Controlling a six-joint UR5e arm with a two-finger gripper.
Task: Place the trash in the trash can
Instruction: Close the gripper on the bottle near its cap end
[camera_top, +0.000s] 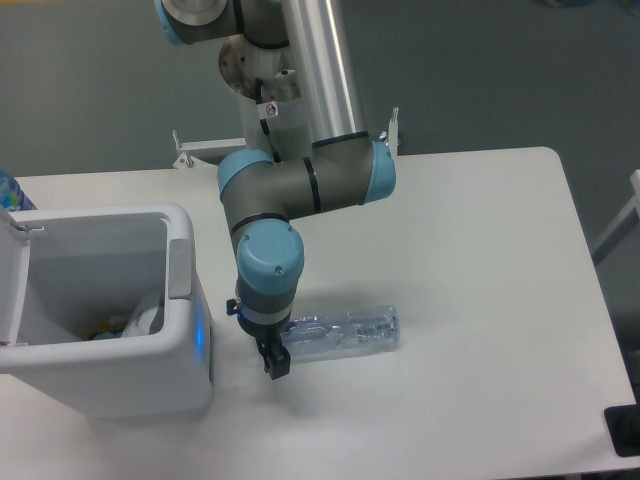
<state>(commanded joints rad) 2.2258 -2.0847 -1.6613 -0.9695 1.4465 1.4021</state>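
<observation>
Place: a robot lab or test room.
Table: a plain white table with rounded corners (480, 250) fills most of the picture.
Robot: a big grey and pale blue robot arm (300, 190) comes down from the top middle on a shiny silver tube.
Floor: bare grey floor (480, 70) across the top.
Bin: a white boxy plastic trash can (190, 330) sits at the lower left.

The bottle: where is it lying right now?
The bottle lies on its side on the table, low and centre in the camera view, just right of the trash can, with the gripper at its left end.
</observation>
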